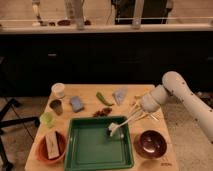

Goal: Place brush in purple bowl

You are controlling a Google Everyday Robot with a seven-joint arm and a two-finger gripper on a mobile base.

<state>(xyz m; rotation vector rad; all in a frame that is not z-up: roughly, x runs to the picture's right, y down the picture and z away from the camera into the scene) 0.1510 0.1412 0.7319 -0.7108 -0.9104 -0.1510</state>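
The white brush (pixel 121 123) has its blocky pale head (pixel 114 128) over the right back part of the green tray (pixel 95 150). Its handle slants up and right into my gripper (pixel 135 117), which is shut on it at the tray's back right corner. The white arm (pixel 185 100) comes in from the right. The purple bowl (pixel 151 143) stands empty at the table's front right, just right of the tray and below and to the right of the gripper.
An orange-red bowl (pixel 51 146) holding a pale block sits front left. Behind the tray are a white cup (pixel 58 90), a dark cup (pixel 56 106), a blue sponge (pixel 76 103), a green pepper (pixel 102 98), a pale blue packet (pixel 120 95) and a brown clump (pixel 104 112).
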